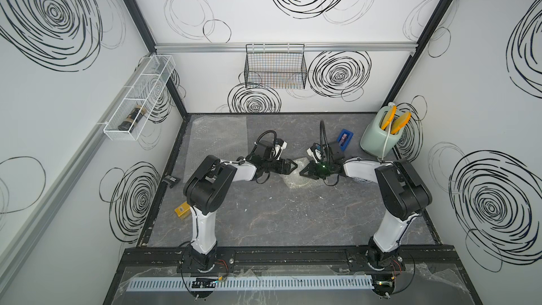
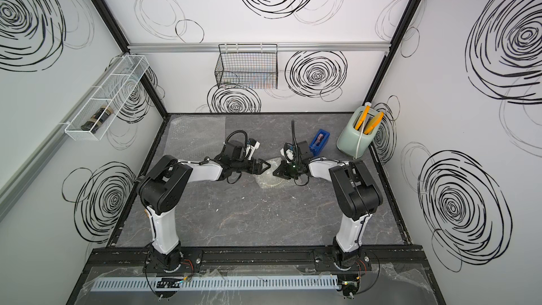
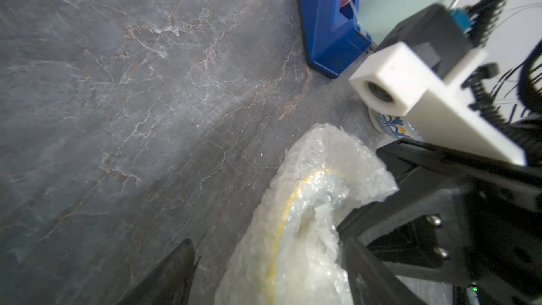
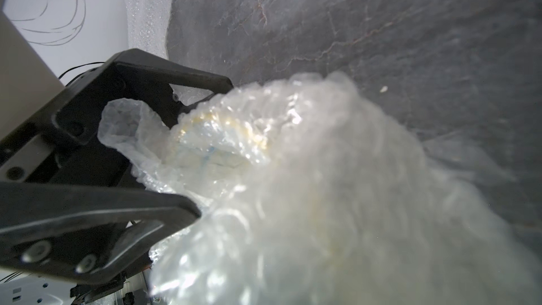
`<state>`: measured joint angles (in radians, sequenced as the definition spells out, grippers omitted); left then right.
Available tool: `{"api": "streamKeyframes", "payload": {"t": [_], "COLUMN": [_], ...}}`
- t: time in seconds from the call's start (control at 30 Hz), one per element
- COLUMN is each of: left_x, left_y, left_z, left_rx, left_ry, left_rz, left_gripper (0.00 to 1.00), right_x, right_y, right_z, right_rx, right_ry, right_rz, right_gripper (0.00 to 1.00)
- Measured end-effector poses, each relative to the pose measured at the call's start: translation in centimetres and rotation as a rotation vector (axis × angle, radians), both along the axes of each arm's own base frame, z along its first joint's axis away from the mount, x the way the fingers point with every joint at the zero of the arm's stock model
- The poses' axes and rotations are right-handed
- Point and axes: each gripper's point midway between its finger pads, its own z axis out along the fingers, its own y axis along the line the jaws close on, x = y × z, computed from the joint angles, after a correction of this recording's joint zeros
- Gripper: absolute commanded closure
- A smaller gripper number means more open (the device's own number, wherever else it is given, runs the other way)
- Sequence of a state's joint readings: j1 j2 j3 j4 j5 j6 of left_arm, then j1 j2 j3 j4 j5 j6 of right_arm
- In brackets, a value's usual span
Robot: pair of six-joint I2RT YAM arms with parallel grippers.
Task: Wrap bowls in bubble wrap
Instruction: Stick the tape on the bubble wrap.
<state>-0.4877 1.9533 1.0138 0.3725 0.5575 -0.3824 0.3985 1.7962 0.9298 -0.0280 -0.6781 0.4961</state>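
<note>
1. Right wrist view: the left gripper (image 4: 212, 148) has its fingers spread wide on either side of one end of the crumpled bubble wrap (image 4: 322, 186), not clamped on it.
2. The cream bowl (image 3: 296, 200) shows its yellow rim through the film. In both top views it sits bundled mid-table between the two grippers.
3. The right gripper (image 1: 302, 172) is closed, pinching a raised flap of the bubble wrap.
4. The white bowl with blue pattern (image 3: 390, 126) sits bare on the marble table (image 1: 278, 215), partly hidden under the right arm.
5. A second bubble wrap sheet (image 1: 217, 139) lies flat at the far left corner of the table.
6. A blue tape dispenser (image 1: 344, 139) stands beyond the right gripper.
</note>
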Motion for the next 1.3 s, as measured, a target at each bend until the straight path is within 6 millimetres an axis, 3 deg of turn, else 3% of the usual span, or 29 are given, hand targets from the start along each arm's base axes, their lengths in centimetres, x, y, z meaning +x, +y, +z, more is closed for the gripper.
{"api": "streamKeyframes", "payload": {"t": [0.2, 0.33, 0.6, 0.77, 1.3], "left_x": [-0.1, -0.2, -0.1, 0.1, 0.3], "left_y": [-0.1, 0.0, -0.2, -0.3, -0.6], "left_z": [0.2, 0.0, -2.3, -2.6, -2.7], "left_rx": [-0.007, -0.001, 0.039, 0.06, 0.107], "left_ry": [-0.001, 0.002, 0.038, 0.031, -0.001], "left_rz": [-0.005, -0.007, -0.004, 0.006, 0.021], "left_gripper": [0.19, 0.32, 0.51, 0.58, 0.6], "right_x": [0.0, 0.0, 0.0, 0.1, -0.1], "right_y": [0.0, 0.0, 0.3, 0.3, 0.3], "right_z": [-0.1, -0.1, 0.2, 0.3, 1.0], "right_rx": [-0.004, -0.006, -0.004, -0.006, -0.011], "right_ry": [-0.001, 0.001, -0.003, -0.006, -0.009], "right_rz": [0.0, 0.001, 0.007, 0.006, 0.007], "right_gripper": [0.99, 0.99, 1.0, 0.98, 0.73]}}
